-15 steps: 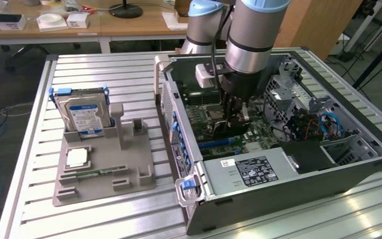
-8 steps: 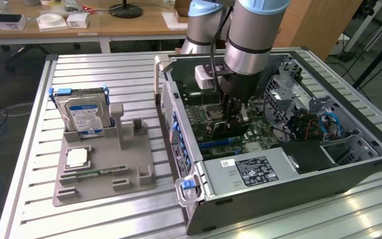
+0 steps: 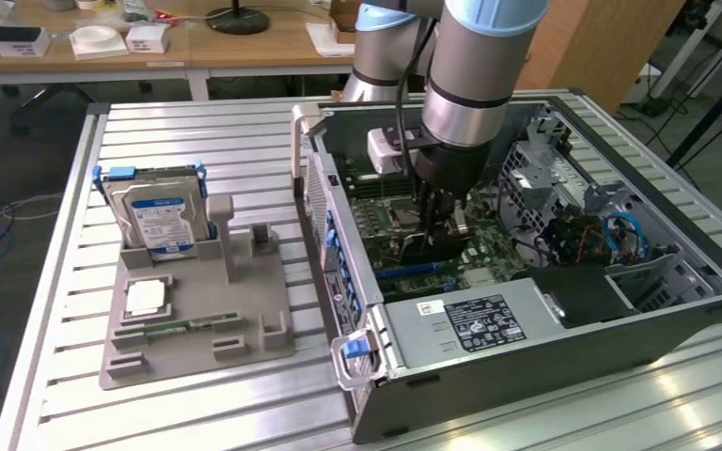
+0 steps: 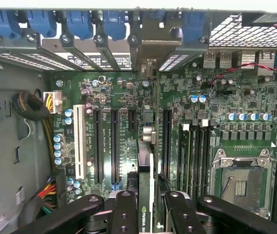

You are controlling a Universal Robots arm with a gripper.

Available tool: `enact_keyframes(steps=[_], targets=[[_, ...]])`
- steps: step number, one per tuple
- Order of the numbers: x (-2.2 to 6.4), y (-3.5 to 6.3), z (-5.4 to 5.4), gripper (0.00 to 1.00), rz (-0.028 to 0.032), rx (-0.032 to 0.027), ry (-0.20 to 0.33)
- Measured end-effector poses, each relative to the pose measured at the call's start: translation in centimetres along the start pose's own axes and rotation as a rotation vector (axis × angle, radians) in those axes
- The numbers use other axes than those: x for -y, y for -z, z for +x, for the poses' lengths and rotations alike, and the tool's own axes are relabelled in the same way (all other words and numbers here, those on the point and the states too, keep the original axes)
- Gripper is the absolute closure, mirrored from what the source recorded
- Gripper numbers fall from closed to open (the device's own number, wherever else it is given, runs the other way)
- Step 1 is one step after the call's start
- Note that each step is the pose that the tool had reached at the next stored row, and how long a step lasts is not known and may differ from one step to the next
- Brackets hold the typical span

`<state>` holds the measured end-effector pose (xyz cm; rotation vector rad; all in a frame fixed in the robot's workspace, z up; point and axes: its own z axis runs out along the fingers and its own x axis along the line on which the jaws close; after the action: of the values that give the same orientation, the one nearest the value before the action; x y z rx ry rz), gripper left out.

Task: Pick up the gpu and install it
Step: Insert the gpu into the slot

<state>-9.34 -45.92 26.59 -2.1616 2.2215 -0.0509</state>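
**GPU held edge-on above the motherboard slots**

Nearest the wrist camera, the gripper (image 4: 145, 204) stood partly closed, its black fingers (image 4: 123, 214) pinching the gpu (image 4: 145, 168) from both sides. The card hung edge-on between them, a thin dark strip with a pale bracket end reaching toward the rear wall of the computer case (image 3: 562, 362). A logo strip showed on its near edge.

Just beyond the card lay the motherboard (image 4: 177, 102), green and crowded. Several long black expansion slots (image 4: 114, 146) ran parallel to the card, and a white slot (image 4: 78, 141) sat beside them. The card stood over the gap between 2 of the black slots; whether it touched a slot I could not tell. To one side sat the empty CPU socket (image 4: 240, 183) in its metal frame, with memory slots (image 4: 196, 156) between it and the card. A bundle of coloured power cables (image 4: 46, 192) crowded the opposite side.

Farther on, blue retention clips (image 4: 80, 22) lined the rear bracket openings.

In the exterior view, the arm (image 3: 468, 85) reached straight down into the open case, whose power supply (image 3: 474, 324) filled the near corner. On the slatted table (image 3: 211, 127), toward the exterior view's left, a grey parts holder (image 3: 198, 338) carried an upright hard drive (image 3: 154, 221). A wooden desk (image 3: 248, 52) stood beyond.
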Motion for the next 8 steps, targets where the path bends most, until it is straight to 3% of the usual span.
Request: enact_keyframes(steps=[8], targets=[[-0.02,-0.35,0.0,0.74,0.0002,-0.0001,0.0]])
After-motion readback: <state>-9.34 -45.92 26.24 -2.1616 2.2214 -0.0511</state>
